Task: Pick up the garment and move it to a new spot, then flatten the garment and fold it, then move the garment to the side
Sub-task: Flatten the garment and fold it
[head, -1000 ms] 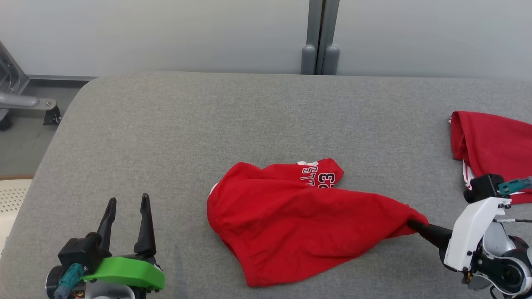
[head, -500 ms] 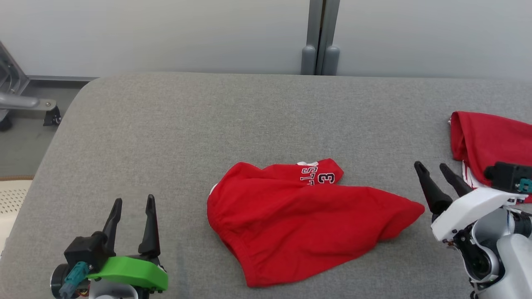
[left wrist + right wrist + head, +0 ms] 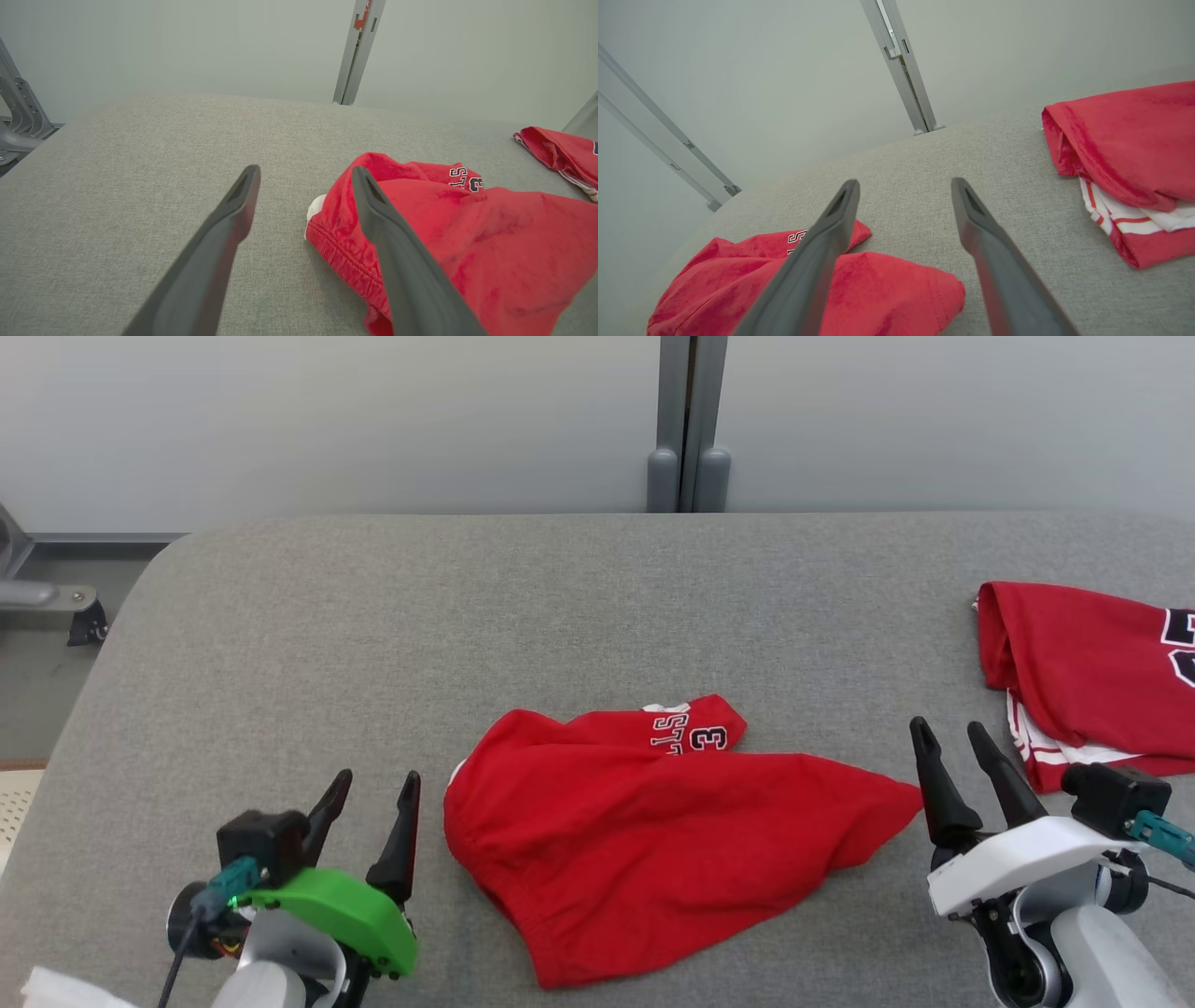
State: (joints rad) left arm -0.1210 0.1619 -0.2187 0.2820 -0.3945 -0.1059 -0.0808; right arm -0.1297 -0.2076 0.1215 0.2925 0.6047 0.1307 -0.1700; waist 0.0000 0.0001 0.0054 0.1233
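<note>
The garment (image 3: 653, 840), red shorts with white lettering and a "3", lies crumpled in the middle of the grey padded table (image 3: 467, 616); it also shows as the garment (image 3: 467, 242) and the garment (image 3: 859, 289) in the wrist views. My left gripper (image 3: 375, 786) stands open just left of its waistband, holding nothing. My right gripper (image 3: 948, 733) is open just right of the garment's pointed right end, apart from the cloth.
A second red garment (image 3: 1083, 681) with white stripes lies folded at the table's right edge, behind my right wrist. A grey post (image 3: 686, 425) stands behind the table against the pale wall. A metal frame (image 3: 47, 597) sits off the table's left side.
My right gripper let go of the garment's right end, opened and lifted clear to its right. My left gripper moved closer to the waistband. The camera shifted slightly.
</note>
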